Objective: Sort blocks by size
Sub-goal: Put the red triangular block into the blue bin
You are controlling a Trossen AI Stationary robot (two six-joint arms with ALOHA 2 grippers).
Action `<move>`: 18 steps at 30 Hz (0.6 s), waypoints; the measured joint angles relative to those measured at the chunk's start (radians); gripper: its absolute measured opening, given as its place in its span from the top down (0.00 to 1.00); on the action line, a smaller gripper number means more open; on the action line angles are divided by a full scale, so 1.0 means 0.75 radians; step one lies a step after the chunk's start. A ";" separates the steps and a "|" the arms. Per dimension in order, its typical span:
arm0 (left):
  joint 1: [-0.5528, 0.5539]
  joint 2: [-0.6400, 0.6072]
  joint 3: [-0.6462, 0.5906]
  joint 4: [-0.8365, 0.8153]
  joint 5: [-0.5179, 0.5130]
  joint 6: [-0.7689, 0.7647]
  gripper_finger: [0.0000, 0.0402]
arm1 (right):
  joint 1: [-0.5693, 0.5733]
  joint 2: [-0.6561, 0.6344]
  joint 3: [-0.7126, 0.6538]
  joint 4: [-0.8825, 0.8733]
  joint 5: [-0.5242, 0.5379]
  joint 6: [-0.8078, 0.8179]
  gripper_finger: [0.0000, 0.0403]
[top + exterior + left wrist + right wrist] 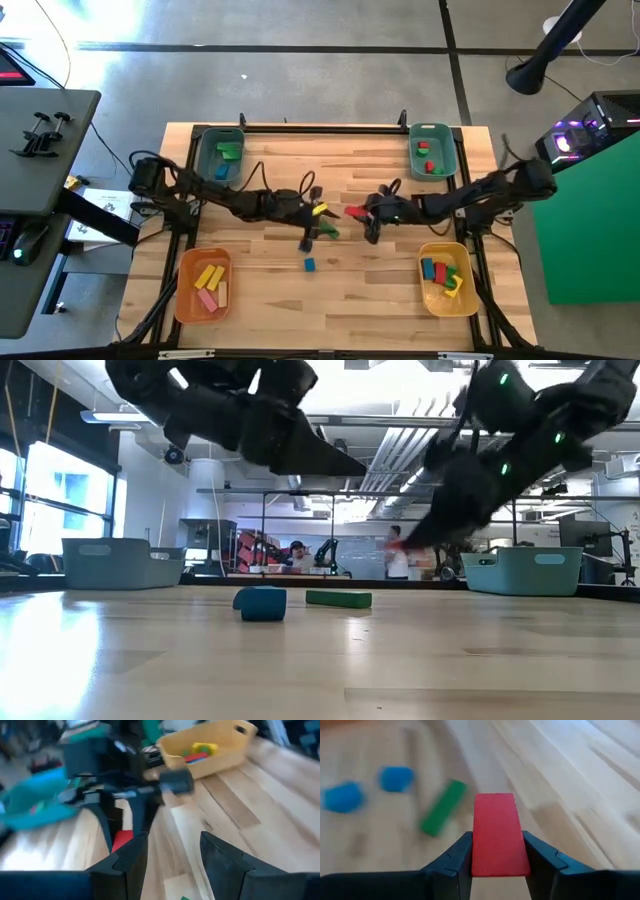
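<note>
Red, flat and oblong, a wooden block (499, 834) sits pinched between the right jaws (497, 857), which press on its two long sides; it juts forward past the fingertips. In the high view these jaws (362, 214) hang over the middle of the pale wood surface (370, 290), the red block's tip just beyond them.

Ahead of the right jaws lie a long green wooden bar (443, 807) and two small blue wooden cubes (396, 778), one further off (342, 797), all on the surface and apart from the held block.

The left jaws (312, 228) hover close by, facing the right ones. A yellow mark shows on them. In the left wrist view the fingers (126, 862) stand spread with bare surface between them.

Further out, the yellow plastic bin (428, 288) and the orange plastic bin (186, 290) hold sorted blocks.
</note>
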State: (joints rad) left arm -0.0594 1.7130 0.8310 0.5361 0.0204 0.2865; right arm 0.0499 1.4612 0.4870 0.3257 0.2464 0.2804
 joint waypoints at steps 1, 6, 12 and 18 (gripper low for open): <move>-0.017 0.000 0.000 -0.002 0.000 0.081 0.59 | 0.003 -0.035 0.000 0.000 -0.032 -0.018 0.69; -0.109 0.000 0.000 0.017 -0.002 0.540 0.59 | 0.001 -0.181 0.000 0.037 -0.215 -0.099 0.69; -0.140 -0.001 0.059 0.057 -0.125 0.607 0.55 | 0.002 -0.211 0.001 0.149 -0.359 -0.106 0.69; -0.140 0.010 0.077 0.049 -0.157 0.733 0.46 | 0.002 -0.195 0.002 0.216 -0.447 -0.106 0.69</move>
State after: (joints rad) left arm -0.1642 1.7206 0.8890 0.5728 -0.0975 0.8360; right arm 0.0517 1.3148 0.4881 0.4874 -0.0886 0.2008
